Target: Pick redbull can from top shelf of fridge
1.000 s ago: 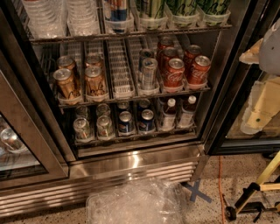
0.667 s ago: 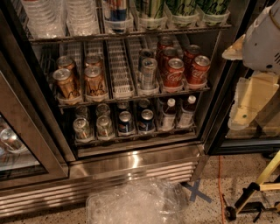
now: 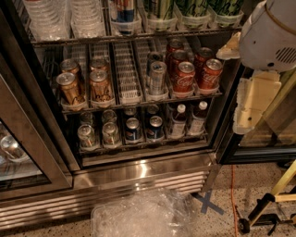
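Note:
The fridge [image 3: 138,173] stands open in front of me, with a stainless steel base. The top shelf [image 3: 138,36] is the wire rack at the upper edge of the view. The redbull can [image 3: 125,9] stands on it in a clear lane tray, and only its blue-and-silver lower part with red marking shows. Water bottles [image 3: 60,16] are to its left and green cans [image 3: 194,9] to its right. My arm's white housing [image 3: 270,34] comes in from the upper right. The cream-coloured gripper [image 3: 250,104] hangs below it, right of the fridge opening and well apart from the can.
The middle rack holds gold cans [image 3: 69,88], a slim silver can [image 3: 157,76] and red Coca-Cola cans [image 3: 185,76]. The lowest rack holds Pepsi cans [image 3: 155,127] and small bottles [image 3: 178,120]. Crumpled clear plastic [image 3: 143,215], a blue tape cross [image 3: 207,202] and a yellow-black stand [image 3: 270,201] are on the floor.
My arm has moved in from the right edge towards the fridge. Its white housing now fills the upper right corner. The cans and racks have not moved.

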`<state>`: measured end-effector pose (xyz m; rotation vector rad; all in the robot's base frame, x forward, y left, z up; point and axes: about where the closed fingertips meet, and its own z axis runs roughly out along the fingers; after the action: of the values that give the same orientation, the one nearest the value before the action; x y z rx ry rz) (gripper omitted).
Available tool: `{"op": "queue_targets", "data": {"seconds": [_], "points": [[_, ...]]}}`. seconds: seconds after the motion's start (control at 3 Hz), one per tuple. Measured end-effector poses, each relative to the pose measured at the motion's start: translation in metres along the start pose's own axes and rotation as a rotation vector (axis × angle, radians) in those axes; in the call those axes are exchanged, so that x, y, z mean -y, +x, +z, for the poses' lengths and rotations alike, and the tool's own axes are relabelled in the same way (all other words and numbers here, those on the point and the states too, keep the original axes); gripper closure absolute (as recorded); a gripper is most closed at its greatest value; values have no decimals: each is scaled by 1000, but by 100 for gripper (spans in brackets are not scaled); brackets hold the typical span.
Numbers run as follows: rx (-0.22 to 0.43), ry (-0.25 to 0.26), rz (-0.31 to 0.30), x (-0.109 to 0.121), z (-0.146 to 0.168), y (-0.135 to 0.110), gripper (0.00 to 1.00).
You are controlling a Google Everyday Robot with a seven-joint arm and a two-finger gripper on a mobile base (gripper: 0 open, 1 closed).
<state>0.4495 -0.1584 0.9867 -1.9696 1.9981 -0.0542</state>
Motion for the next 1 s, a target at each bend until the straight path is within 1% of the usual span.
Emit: {"op": "queue_targets", "data": {"seconds": [0.33, 0.67, 1.0], "points": [[74, 48, 43, 8, 5, -28, 0], [201, 131, 156, 11, 7, -85, 0], [330, 218, 237, 11, -5, -138, 0]]}}
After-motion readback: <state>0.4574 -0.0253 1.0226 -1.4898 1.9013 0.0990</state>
